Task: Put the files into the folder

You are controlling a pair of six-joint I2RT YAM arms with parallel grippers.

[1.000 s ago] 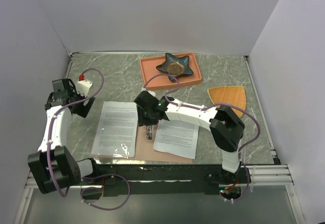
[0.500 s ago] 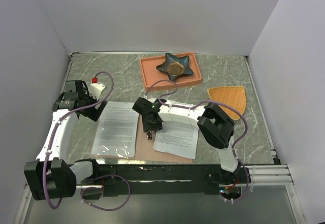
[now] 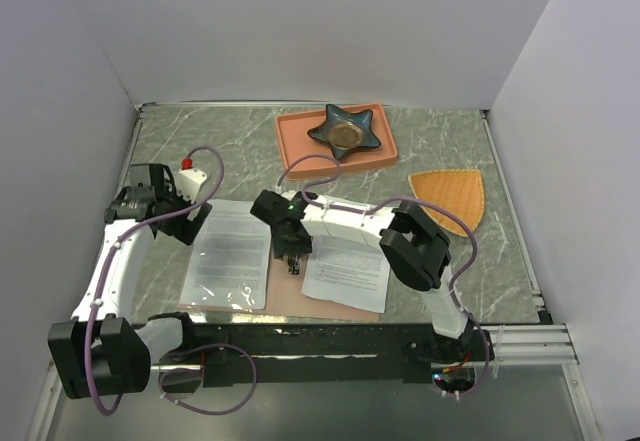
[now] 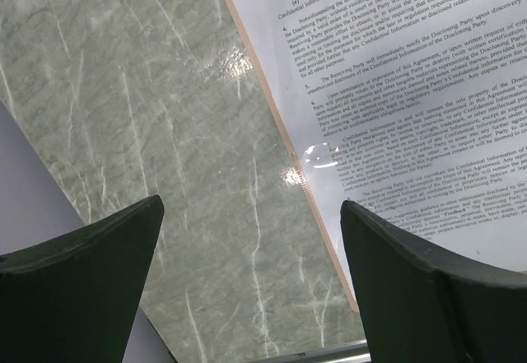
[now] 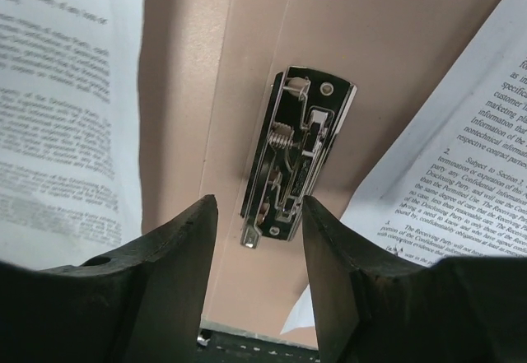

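Observation:
The folder (image 3: pixel 286 299) lies open and flat near the table's front, its silver clip (image 3: pixel 293 264) at the spine. One printed file sheet (image 3: pixel 229 253) lies on its left half and another (image 3: pixel 347 271) on its right half. My right gripper (image 3: pixel 290 249) is open just above the clip (image 5: pixel 296 155), with a finger (image 5: pixel 177 252) on either side of the clip's near end; both sheets (image 5: pixel 58 100) show beside it. My left gripper (image 3: pixel 160 204) is open and empty over bare table by the left sheet's (image 4: pixel 412 91) outer edge, where the folder's thin rim (image 4: pixel 284 132) shows.
A salmon-orange tray (image 3: pixel 300 146) holding a dark star-shaped dish (image 3: pixel 343 129) stands at the back. An orange fan-shaped mat (image 3: pixel 450 196) lies at the right. White walls close in the left, back and right sides. A metal rail (image 3: pixel 350 333) runs along the front edge.
My left gripper has moved right, toward the left sheet's top corner. My right gripper has shifted a little toward the front over the clip and its elbow has swung left.

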